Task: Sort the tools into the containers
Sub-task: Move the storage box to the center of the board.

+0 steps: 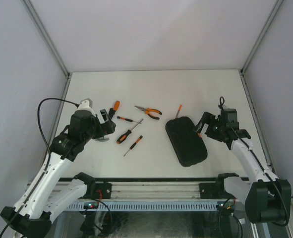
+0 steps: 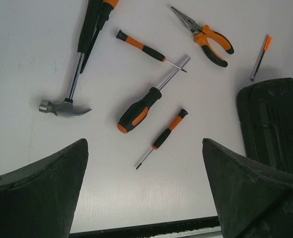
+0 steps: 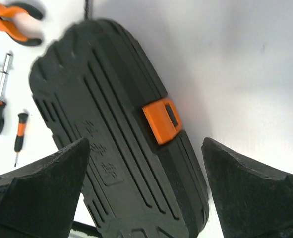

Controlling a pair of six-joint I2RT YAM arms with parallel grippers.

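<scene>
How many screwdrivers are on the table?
4. A thin screwdriver lies left of the pliers, a thick screwdriver just below it, a small screwdriver below that, and a tiny screwdriver by the black case. Another may hide beside the hammer handle.

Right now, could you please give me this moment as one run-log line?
case: closed | hammer, pliers, screwdrivers: loose outside case | left pincer: open, empty | right pincer: open, facing case

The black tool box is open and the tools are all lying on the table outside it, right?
No, the black tool box is shut, not open; the right wrist view shows it closed up, with the orange latch on its side. The tools do lie outside it on the table.
</scene>
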